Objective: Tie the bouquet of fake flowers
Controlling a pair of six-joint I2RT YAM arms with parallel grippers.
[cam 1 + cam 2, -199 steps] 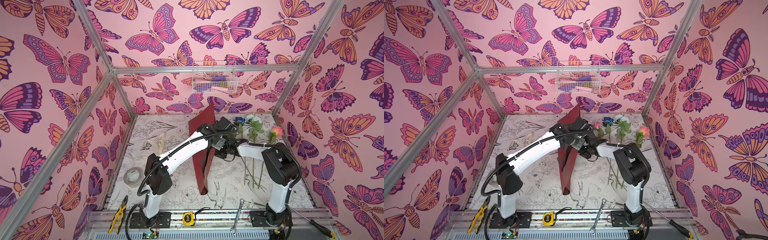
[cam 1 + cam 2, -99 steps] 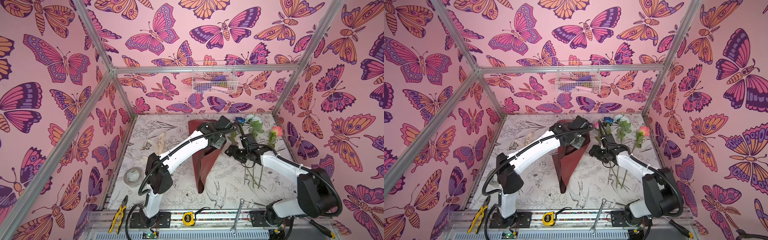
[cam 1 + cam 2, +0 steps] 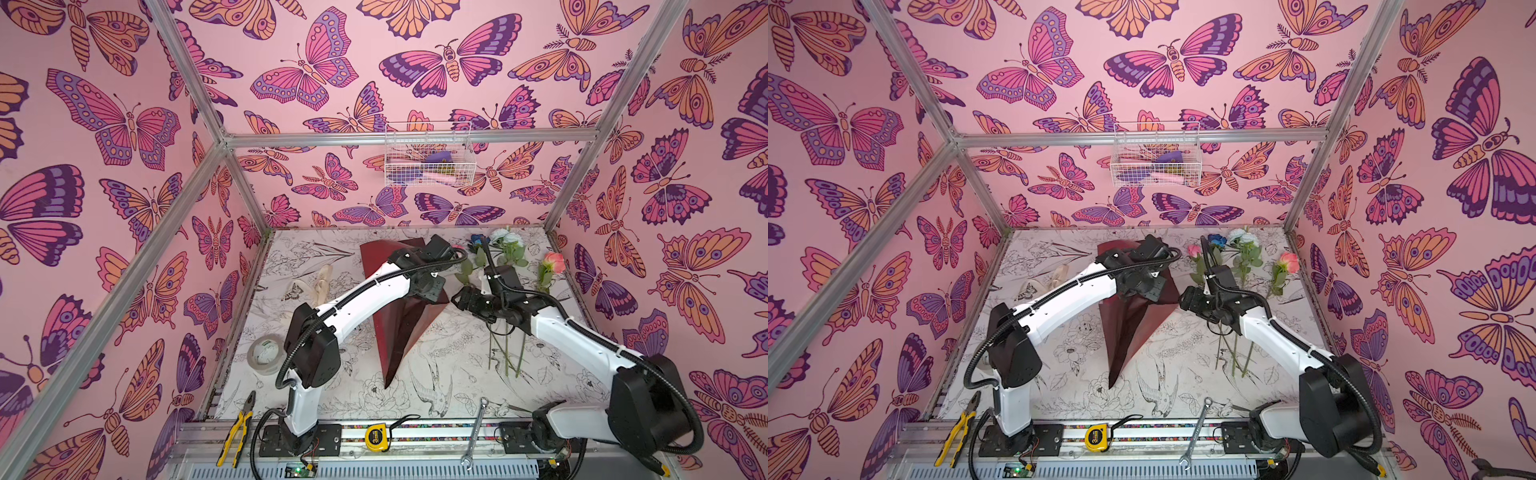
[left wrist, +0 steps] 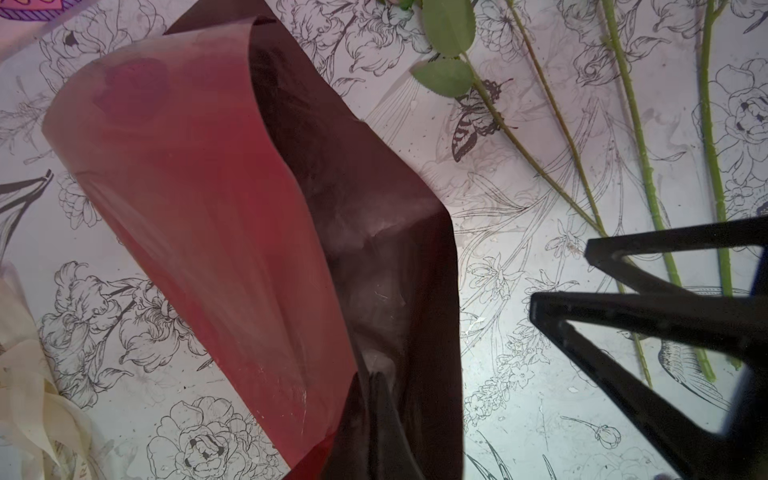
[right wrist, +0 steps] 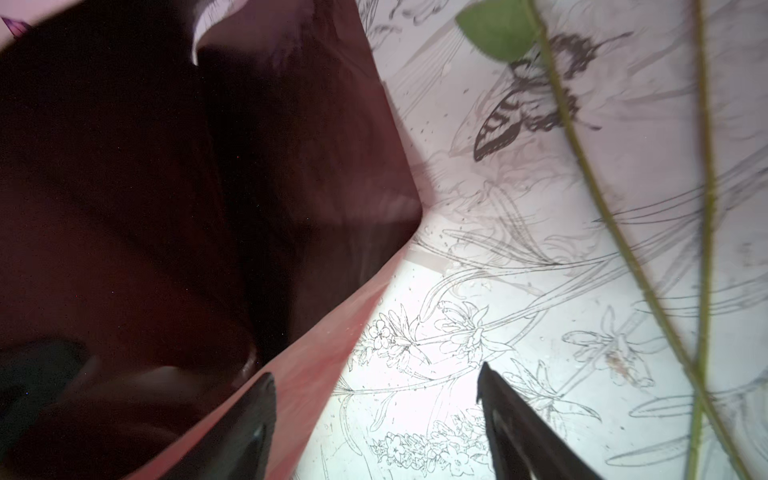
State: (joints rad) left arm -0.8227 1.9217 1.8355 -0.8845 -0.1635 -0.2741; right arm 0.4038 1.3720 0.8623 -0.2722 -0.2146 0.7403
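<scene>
Wrapping step, tying not yet near: the left claw is clamped on the wrapping paper, tented mid-frame on the bench. The right claw gapes astride its edge. The roses lie unwrapped, right of centre. Next, likely a clean pinch there.

You're looking at spare tools lying up front.
Yellow-handled pliers, a round yellow tape measure and a silver steel wrench are resting along the aluminium front rail; a white wire basket is hanging behind.
</scene>
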